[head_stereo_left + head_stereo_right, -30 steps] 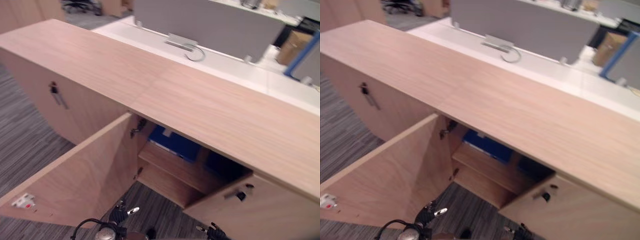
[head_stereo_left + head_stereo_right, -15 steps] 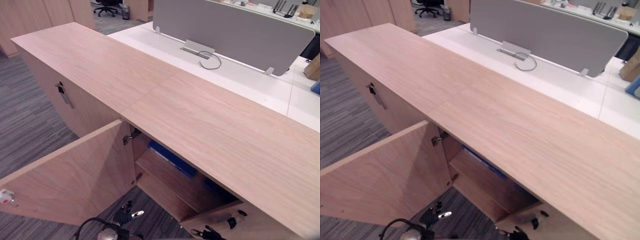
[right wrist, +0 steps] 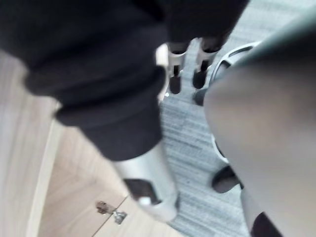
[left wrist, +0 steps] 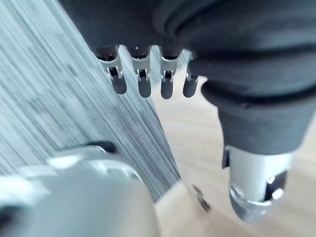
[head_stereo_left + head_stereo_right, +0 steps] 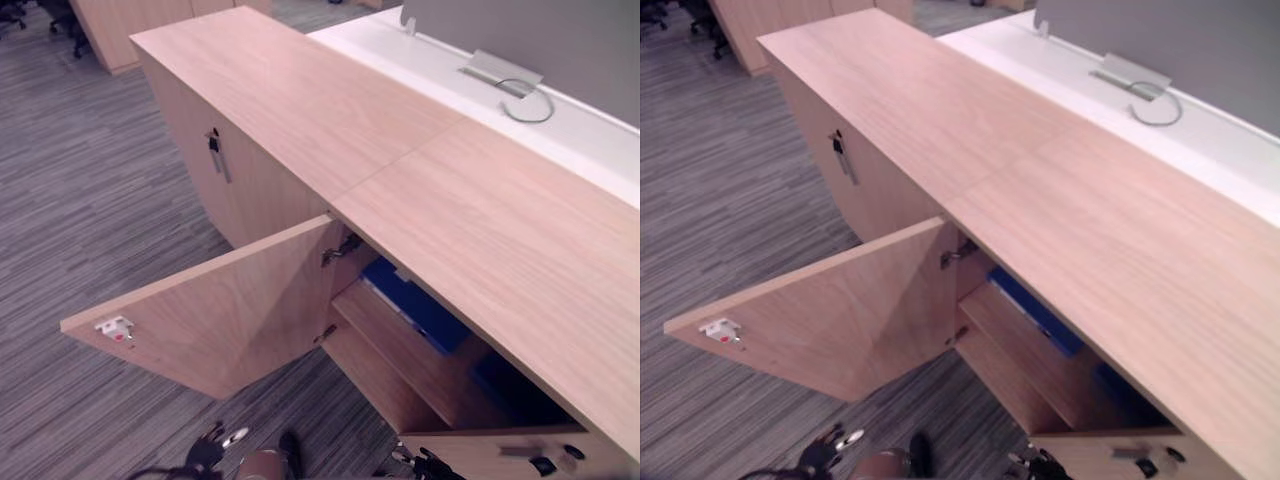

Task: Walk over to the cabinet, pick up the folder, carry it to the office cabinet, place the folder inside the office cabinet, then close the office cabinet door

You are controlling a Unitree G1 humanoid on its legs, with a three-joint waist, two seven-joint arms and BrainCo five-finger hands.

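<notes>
With left hand (image 4: 166, 79) and right hand (image 3: 176, 74) slack, empty, low near the open door (image 5: 230, 310), risks glancing off its edge, leaving it ajar, folder (image 5: 415, 305) behind it exposed.

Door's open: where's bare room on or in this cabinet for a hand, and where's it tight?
Widest: the cabinet top, bare up to the white desk. Inside, the front strip of the shelf, ahead of the blue folder, is free; so is the bottom board. Tight: the shelf's back, where the folder lies, and the dark right end.
</notes>
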